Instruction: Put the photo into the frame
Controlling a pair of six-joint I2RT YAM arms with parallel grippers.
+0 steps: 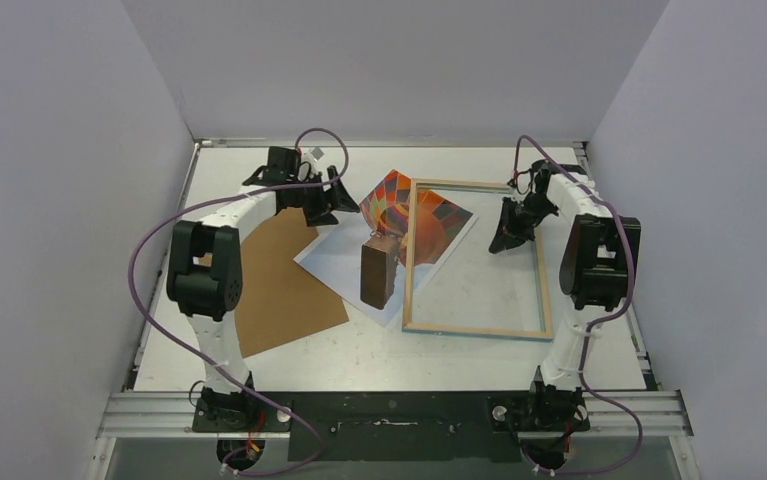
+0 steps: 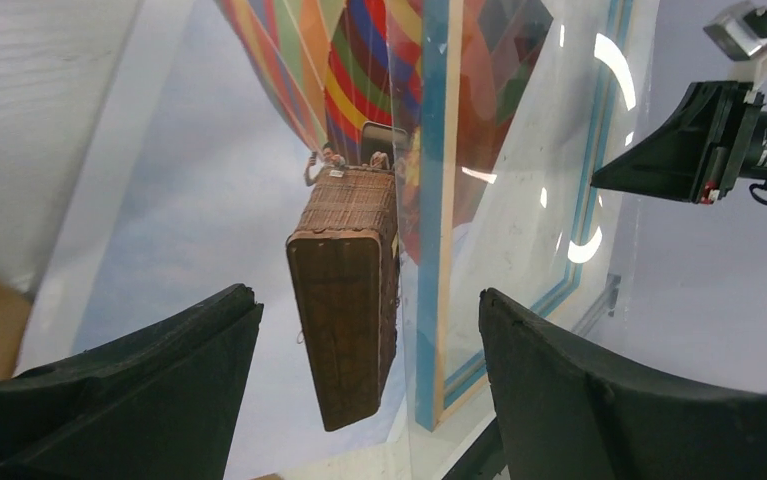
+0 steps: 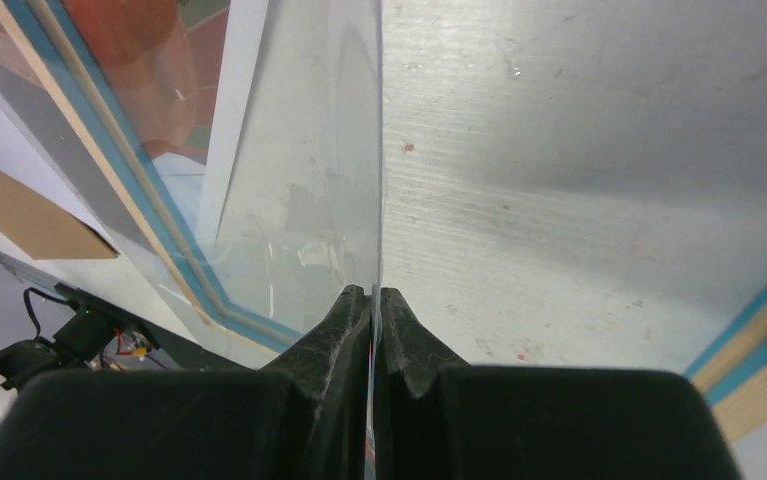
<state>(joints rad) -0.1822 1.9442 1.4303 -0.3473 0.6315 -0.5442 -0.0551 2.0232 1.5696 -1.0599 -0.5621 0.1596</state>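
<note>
The photo [image 1: 344, 262] lies flat mid-table, its balloon end tucked under the left rail of the frame [image 1: 474, 330]. The frame rests wood side up. My left gripper [image 1: 327, 205] hovers over the photo's far left edge. In its wrist view, the left gripper [image 2: 367, 300] stands open above the printed basket on the photo [image 2: 189, 220], with nothing between its fingers. The blue rail of the frame [image 2: 431, 250] runs just to its right. My right gripper [image 1: 507, 240] is inside the frame opening. There the right gripper [image 3: 375, 292] is shut on the edge of the clear pane [image 3: 299, 150], which is seen edge-on.
A plain brown backing board [image 1: 284, 285] lies left of the photo, partly under it and beneath the left arm. White walls enclose the table on three sides. A metal rail [image 1: 399, 410] carrying the arm bases crosses the near edge.
</note>
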